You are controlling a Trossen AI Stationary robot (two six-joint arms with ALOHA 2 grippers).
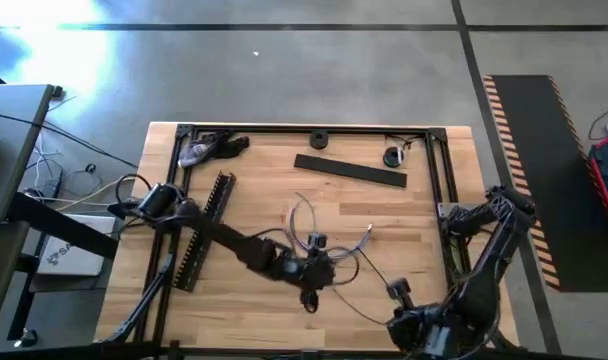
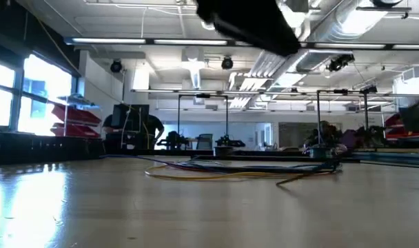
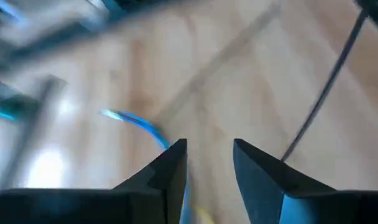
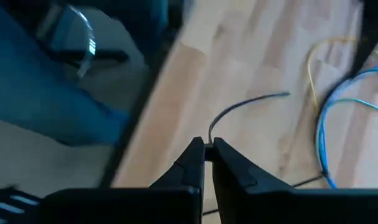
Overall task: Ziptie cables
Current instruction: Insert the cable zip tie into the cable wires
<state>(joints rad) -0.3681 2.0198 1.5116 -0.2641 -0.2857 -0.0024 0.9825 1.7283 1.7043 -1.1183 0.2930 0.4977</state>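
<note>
Two grippers (image 3: 209, 163) (image 4: 207, 150) among loose cables (image 1: 314, 228).

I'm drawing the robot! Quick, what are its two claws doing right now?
Left gripper: open, holding nothing, over the cables mid-table.
Right gripper: closed on a thin dark wire near the table's edge.

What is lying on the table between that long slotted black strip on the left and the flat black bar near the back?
In the high view, only bare wood lies between the slotted strip and the flat black bar; the cables sit nearer the front, by the left gripper.
</note>
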